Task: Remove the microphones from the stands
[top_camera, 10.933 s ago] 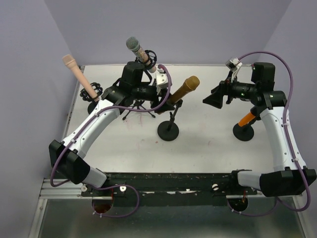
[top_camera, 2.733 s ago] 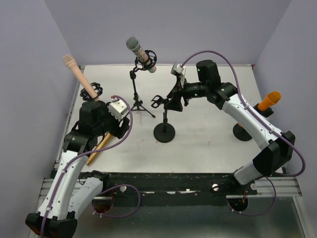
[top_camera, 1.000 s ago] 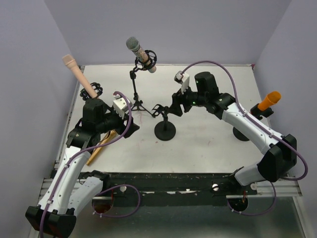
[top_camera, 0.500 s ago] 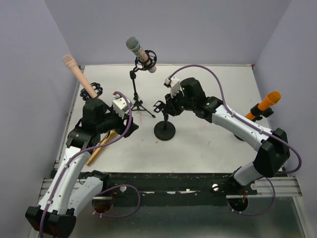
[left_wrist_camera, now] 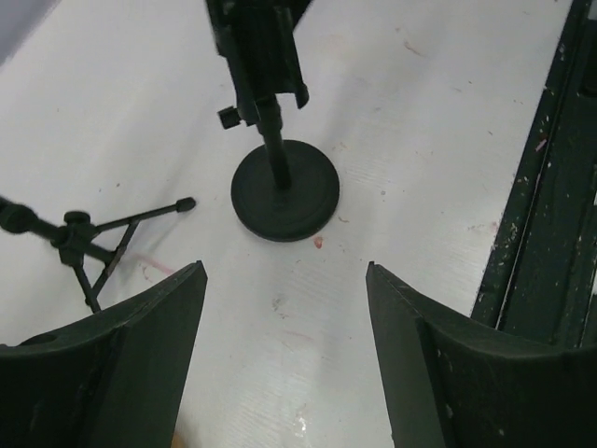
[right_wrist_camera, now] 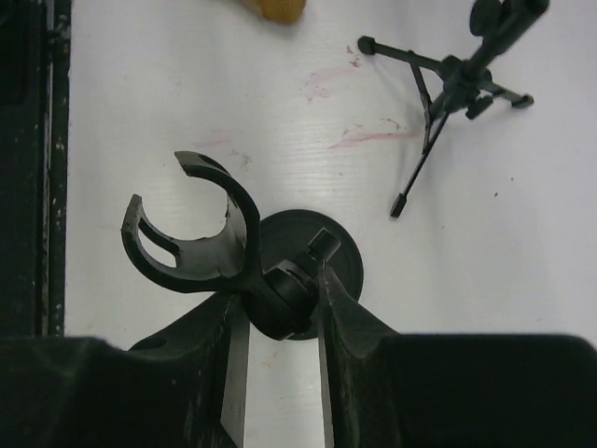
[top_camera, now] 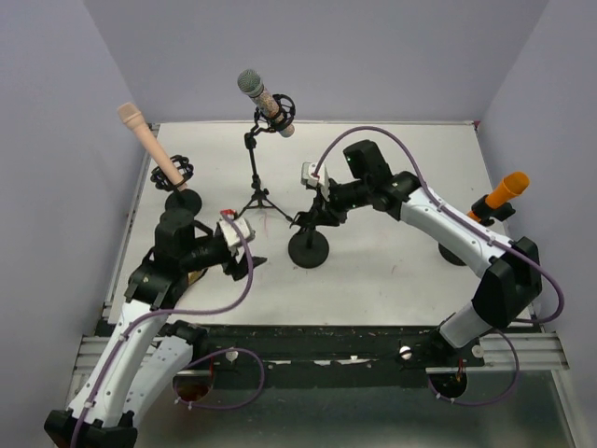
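Both pincers show from above. My right pincer [top_camera: 312, 217] is clamped on the neck of the centre stand [top_camera: 308, 250]. My left pincer [top_camera: 244, 262] hangs with its fingers apart over the near-left part of the table [top_camera: 392, 280]. I count four stands: the centre stand, a tripod [top_camera: 255, 177] behind it, a left stand [top_camera: 183, 200] and a right stand [top_camera: 457, 252]. Three of them hold mics, all tilted: the pink mic [top_camera: 149, 145] and the grey mic [top_camera: 259, 93] head up and left, the orange mic [top_camera: 504, 191] up and right. The tripod's legs reach near the centre stand's base.

From my left wrist, my fingers are spread wide with only bare table between them. Ahead stands the centre stand's round base, with a tripod leg to its left.

From my right wrist, my fingers squeeze the knuckle under the clip [right_wrist_camera: 238, 219], a C with its mouth open and nothing in it. The gold mic [right_wrist_camera: 272, 7] lies off the stand on the table, at the top edge. Only its end shows, so I cannot tell its long axis or which way it points.
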Controlling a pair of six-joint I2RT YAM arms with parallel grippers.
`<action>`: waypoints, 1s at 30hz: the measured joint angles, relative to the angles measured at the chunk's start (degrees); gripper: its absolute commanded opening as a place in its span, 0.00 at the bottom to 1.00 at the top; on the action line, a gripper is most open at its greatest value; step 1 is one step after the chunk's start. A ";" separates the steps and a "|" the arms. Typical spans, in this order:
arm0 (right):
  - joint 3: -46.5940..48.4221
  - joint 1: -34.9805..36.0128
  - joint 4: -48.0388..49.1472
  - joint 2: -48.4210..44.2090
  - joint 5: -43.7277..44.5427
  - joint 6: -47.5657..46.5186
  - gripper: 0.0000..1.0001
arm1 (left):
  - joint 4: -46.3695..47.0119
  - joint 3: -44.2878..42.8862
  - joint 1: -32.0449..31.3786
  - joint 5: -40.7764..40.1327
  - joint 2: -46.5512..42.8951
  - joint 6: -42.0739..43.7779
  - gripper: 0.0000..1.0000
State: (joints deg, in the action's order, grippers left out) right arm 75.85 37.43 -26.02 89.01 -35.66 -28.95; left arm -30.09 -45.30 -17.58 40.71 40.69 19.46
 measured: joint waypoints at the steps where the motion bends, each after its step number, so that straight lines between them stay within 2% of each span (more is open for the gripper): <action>1: 1.44 -0.33 -2.69 0.66 -2.10 -4.07 0.06 | 0.94 1.84 -0.44 0.87 -1.49 1.36 0.80; 4: 11.50 -0.83 -18.78 6.34 -8.11 -22.75 0.05 | 4.94 8.22 -3.08 4.15 -5.03 7.74 0.77; 6: 18.56 -1.03 -29.22 11.10 -10.99 -34.23 0.05 | 7.72 10.01 -4.50 5.33 -3.21 11.32 0.73; 8: 22.49 -1.07 -35.34 13.88 -13.31 -41.68 0.05 | 10.16 10.29 -5.38 5.79 0.61 13.22 0.69; 11: 23.15 -1.07 -40.13 14.10 -15.17 -48.87 0.06 | 15.45 10.16 -6.32 6.27 7.91 14.10 0.65; 16: 20.33 -1.07 -41.64 11.56 -15.52 -53.64 0.06 | 24.85 10.08 -7.08 6.25 14.60 11.02 0.60; 22: 19.58 -1.07 -43.47 10.73 -15.28 -54.45 0.06 | 34.67 9.77 -8.50 6.25 20.17 8.02 0.53; 30: 19.61 -1.07 -43.76 10.73 -15.28 -54.66 0.06 | 39.39 6.73 -10.47 6.56 27.04 7.08 0.44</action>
State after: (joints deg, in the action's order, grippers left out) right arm 95.46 36.36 -69.78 99.74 -50.94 -83.61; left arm 9.30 -38.57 -28.05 47.27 67.72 26.55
